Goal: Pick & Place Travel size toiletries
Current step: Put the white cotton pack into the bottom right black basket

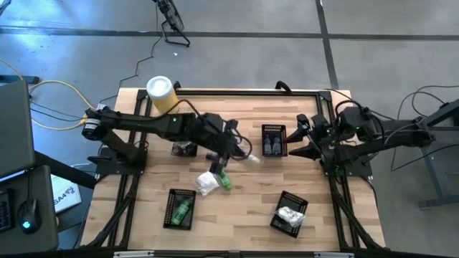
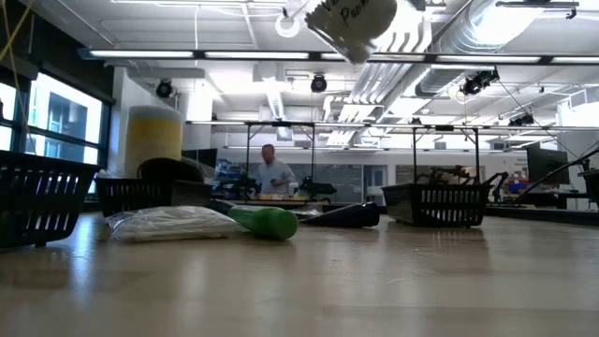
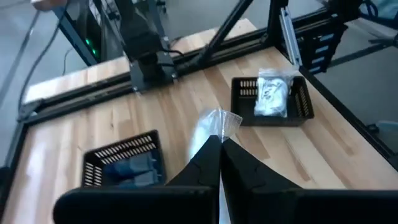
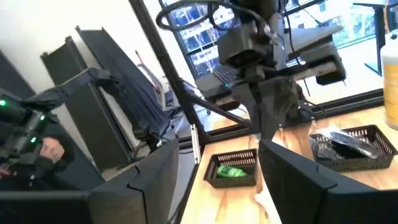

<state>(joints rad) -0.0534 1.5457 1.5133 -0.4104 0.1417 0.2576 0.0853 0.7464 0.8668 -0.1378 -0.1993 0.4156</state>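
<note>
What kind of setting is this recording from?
Likely a robotics lab or workshop: exposed ceiling ducts and strip lights, a concrete floor around the wooden table, and a person at distant benches.

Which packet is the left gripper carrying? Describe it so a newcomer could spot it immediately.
Start at the yellow canister at the table's far left corner and follow the left arm to the left gripper near the table's middle. The silvery-clear packet is pinched there, above the wood. Unlike the white packet and green bottle below, it touches neither table nor basket.
</note>
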